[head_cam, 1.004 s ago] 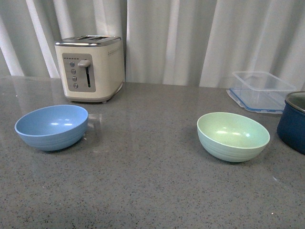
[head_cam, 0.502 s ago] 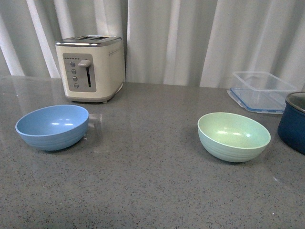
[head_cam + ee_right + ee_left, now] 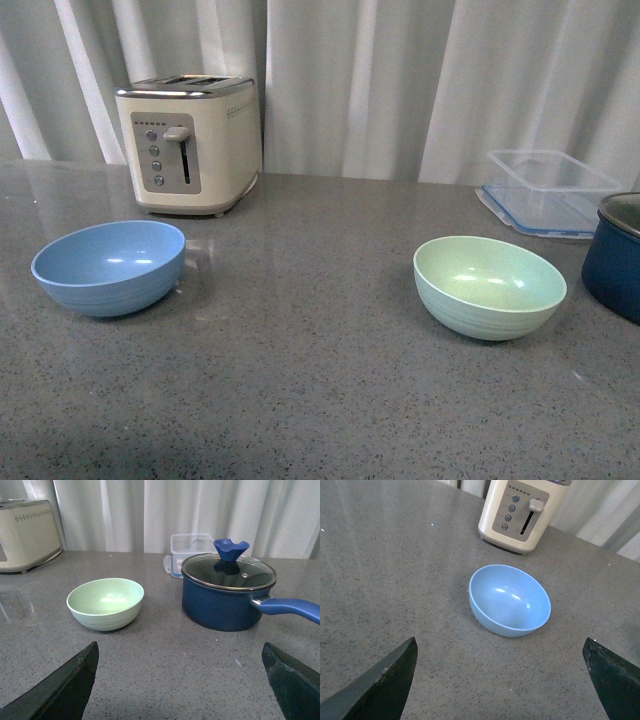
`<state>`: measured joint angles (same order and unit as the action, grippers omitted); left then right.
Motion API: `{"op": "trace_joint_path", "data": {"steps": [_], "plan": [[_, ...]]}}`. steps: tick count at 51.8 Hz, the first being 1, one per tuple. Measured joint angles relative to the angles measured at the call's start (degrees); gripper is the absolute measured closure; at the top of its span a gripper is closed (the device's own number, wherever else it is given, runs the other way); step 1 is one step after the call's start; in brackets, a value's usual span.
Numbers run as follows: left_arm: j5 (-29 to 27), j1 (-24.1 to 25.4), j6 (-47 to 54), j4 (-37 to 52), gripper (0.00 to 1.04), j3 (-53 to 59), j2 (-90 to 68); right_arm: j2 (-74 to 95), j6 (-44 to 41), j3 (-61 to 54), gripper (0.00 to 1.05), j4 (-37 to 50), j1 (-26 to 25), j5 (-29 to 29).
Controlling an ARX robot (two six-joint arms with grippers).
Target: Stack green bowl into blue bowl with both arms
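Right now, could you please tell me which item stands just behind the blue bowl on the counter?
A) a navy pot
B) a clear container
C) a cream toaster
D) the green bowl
C: the cream toaster stands just behind the blue bowl, while the navy pot and the clear container sit across the counter by the green bowl.

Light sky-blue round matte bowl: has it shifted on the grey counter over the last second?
No. The light sky-blue round matte bowl keeps the same gap to the cream two-slot toaster behind it in the front view.
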<state>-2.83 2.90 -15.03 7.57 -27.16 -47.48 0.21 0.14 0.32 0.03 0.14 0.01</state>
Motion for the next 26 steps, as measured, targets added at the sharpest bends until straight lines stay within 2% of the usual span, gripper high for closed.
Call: {"op": "trace_joint_path", "data": {"steps": [26], "plan": [[2.7,2.2,-10.1,-0.6,0.07,-20.2,-30.7,0.0,0.0,0.0,0.1,0.0,0.0,-0.1]]}}
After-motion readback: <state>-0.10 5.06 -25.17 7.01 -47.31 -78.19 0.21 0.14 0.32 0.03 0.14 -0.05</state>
